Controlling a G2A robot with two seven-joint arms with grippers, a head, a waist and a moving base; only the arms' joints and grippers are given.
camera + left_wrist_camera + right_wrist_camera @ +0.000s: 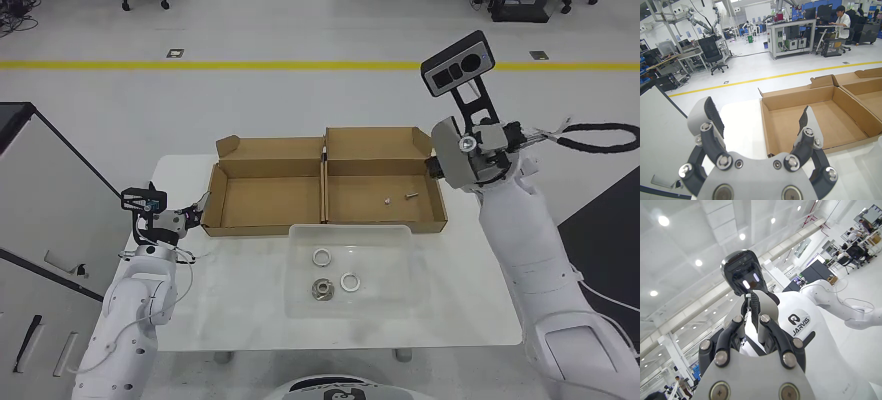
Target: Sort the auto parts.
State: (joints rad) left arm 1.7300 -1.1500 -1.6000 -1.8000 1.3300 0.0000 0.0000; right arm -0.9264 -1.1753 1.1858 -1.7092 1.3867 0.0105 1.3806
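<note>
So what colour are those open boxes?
Brown cardboard boxes, clearest in the left wrist view.

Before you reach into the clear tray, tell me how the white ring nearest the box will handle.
The white ring lies flat in the tray, so a push would probably slide it, not roll it. It looks thin and small, so it is likely light. Its low round edge offers little to pinch and may slip when gripped.
</note>
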